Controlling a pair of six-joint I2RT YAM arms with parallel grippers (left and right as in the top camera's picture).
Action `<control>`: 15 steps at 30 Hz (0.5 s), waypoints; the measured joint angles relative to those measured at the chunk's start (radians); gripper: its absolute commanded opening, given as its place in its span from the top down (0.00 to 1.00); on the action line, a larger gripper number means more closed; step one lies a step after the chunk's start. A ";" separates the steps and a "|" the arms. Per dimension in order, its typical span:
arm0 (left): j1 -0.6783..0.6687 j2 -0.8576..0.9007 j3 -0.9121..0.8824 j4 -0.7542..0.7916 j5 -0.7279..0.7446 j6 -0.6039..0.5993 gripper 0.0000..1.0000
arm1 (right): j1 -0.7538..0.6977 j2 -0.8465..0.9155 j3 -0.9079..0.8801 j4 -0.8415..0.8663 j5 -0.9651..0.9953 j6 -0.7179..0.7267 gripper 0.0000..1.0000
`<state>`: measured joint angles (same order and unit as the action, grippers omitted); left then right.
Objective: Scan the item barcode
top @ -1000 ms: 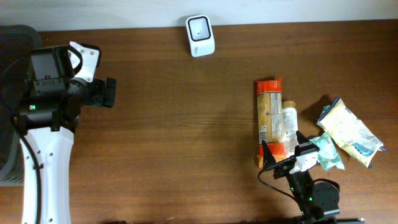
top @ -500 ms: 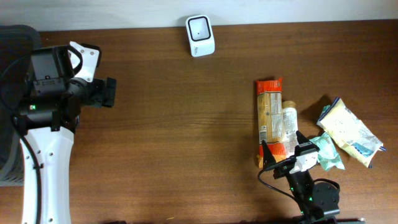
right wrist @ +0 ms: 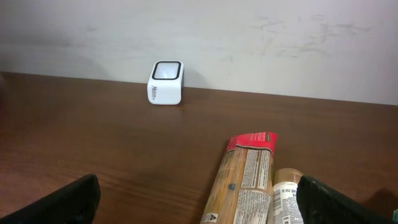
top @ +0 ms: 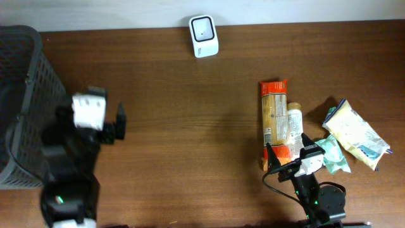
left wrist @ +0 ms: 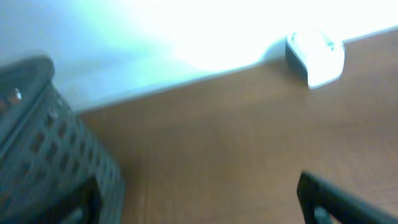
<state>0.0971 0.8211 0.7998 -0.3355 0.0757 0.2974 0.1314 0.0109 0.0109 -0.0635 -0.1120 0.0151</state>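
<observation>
While both grippers stand wide and hold nothing, you have the long packet (top: 274,120) with the red end lying flat on the table (top: 190,126), right of centre, just ahead of the right gripper (right wrist: 199,186) and pointing toward the far wall. A beige bottle (top: 295,123) lies against the packet's right side, so the two touch along their length. A small teal pouch (top: 333,155) sits beside the right gripper's wrist, and a pale yellow bag (top: 354,133) lies just beyond it. The white scanner (top: 204,36) stands at the table's far edge, well apart from the packet. Your left gripper (left wrist: 198,180) hangs near the front left, with the dark mesh basket (top: 25,95) close at its left; its wrist view is blurred.
</observation>
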 measured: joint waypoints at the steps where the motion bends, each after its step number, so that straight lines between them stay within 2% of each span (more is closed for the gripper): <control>1: -0.006 -0.059 -0.090 0.082 0.004 -0.005 0.01 | 0.000 0.000 0.000 0.000 0.000 0.000 0.01; 2: -0.014 -0.124 -0.197 0.192 0.006 -0.009 0.01 | 0.000 0.000 0.000 0.000 0.000 0.000 0.01; 6: -0.049 -0.438 -0.540 0.402 0.012 -0.014 0.01 | 0.000 0.000 0.000 0.000 -0.003 0.000 0.01; 10: -0.059 -0.671 -0.705 0.407 0.015 -0.017 0.01 | 0.000 0.000 0.000 0.000 -0.003 0.000 0.01; 15: -0.060 -0.803 -0.782 0.314 0.014 -0.017 0.01 | 0.000 0.000 0.000 0.000 -0.003 0.000 0.01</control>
<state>0.0368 0.0185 0.0181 -0.0219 0.0898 0.2802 0.1314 0.0109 0.0109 -0.0635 -0.1150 0.0151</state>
